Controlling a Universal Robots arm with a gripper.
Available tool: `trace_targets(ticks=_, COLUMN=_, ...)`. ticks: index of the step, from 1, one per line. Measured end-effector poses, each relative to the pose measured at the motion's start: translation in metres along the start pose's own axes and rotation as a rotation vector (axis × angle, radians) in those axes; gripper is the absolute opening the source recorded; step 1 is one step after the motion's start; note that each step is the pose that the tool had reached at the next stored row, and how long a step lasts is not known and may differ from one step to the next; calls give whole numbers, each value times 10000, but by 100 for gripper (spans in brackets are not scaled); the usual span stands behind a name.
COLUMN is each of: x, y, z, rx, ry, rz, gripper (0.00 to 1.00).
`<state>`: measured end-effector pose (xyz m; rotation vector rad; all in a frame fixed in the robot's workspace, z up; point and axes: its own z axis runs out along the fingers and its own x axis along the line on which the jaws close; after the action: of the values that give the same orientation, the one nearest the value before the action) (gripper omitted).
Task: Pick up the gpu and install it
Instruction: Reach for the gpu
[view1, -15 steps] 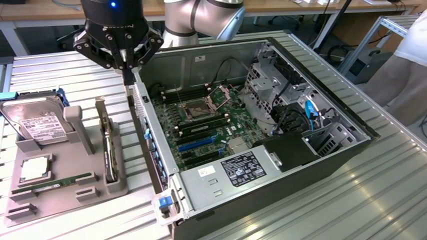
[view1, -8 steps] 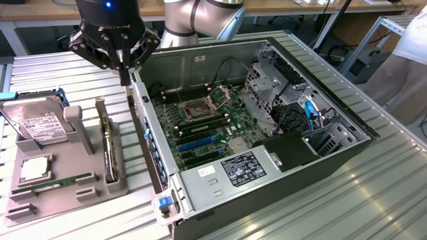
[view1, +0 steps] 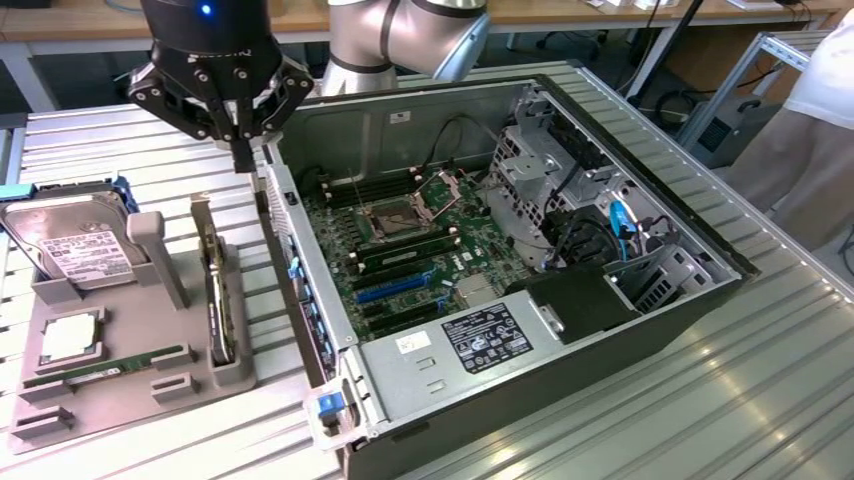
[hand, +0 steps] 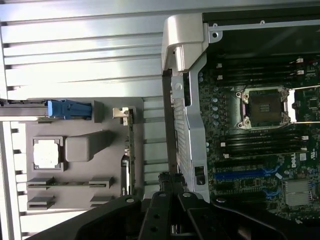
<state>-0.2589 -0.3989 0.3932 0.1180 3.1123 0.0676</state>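
Over the narrow strip of ribbed metal table (view1: 747, 400) between the grey moulded parts holder (view1: 234, 375) and the open black computer case (view1: 574, 375), you have the black gripper (view1: 244, 152), its fingers drawn together at the tips with nothing between them. It hangs close to the case's side wall; whether it touches the rim you cannot tell, and the arm above is cut off. The gpu (view1: 214, 285), a slim dark card with a silvery end bracket, stands on edge in the slot along the holder's edge nearest the case, apart from the gripper. You see it edge-on, so its cooler face is hidden. In the wrist view the gripper (hand: 171, 181) sits beside that wall, with the gpu (hand: 129, 160) across the bare strip. The silver hard drive with a white label (view1: 74, 250) and a square silver processor (view1: 67, 340) sit along the holder's edge away from the case, and a thin green memory stick (view1: 127, 357) lies near them. Inside the case the green motherboard (view1: 400, 240) lies uncovered, its blue slots (view1: 394, 287) open from above, while grey drive cages (view1: 534, 170) crowd the exterior view's right. A person in pale clothes (view1: 814, 130) is cut off at that side.
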Motion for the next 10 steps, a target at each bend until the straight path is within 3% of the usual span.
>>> trace_targets(ticks=10, x=90, y=-7, z=-2, rx=0, ry=0, rz=0, gripper=11)
